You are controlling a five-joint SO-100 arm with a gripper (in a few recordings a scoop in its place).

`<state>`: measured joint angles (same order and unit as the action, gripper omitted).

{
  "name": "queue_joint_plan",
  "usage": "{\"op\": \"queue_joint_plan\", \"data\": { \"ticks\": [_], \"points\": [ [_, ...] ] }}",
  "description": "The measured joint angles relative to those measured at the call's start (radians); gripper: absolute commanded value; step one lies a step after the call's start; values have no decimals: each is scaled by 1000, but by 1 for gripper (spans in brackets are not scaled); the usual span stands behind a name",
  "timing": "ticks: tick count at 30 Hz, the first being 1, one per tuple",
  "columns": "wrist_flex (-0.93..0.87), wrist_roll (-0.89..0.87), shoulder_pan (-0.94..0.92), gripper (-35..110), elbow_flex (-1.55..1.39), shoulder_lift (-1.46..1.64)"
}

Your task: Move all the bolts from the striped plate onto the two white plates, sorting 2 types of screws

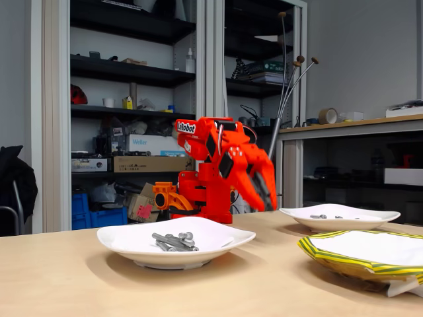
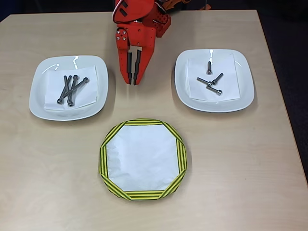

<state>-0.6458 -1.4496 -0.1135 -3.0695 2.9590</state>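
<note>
The striped plate (image 2: 103, 161) lies at the front centre in the overhead view, its white middle bare; its rim (image 1: 330, 257) also shows in the fixed view. Several long bolts (image 2: 70, 89) lie crossed on the left white plate (image 2: 36, 91). Four shorter bolts (image 2: 210, 83) rest on the right white plate (image 2: 245, 91). My orange gripper (image 2: 133, 81) points down at the table between the two white plates, shut with nothing in it. From the side, the gripper (image 1: 268, 198) hangs low behind the plates, with the long bolts (image 1: 173, 241) in the near plate (image 1: 119, 239).
The arm's orange base (image 2: 142, 19) stands at the table's far edge. Bare wood lies around the plates, and the table's right edge (image 2: 284, 120) is close to the right plate. Shelves and a counter stand behind the table in the fixed view.
</note>
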Motion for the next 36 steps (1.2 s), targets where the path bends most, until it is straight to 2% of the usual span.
{"op": "queue_joint_plan", "data": {
  "ticks": [8, 13, 17, 20, 25, 36],
  "points": [
    [-213, 15, -20, 0, -64, 150],
    [-456, 14, -25, 0, -67, 324],
    [-611, 2, -25, 0, -67, 347],
    [-635, -3, -37, 2, -67, 356],
    [-657, 91, -29, 2, -67, 356],
    [-660, 101, -32, 2, -67, 356]
  ]
}}
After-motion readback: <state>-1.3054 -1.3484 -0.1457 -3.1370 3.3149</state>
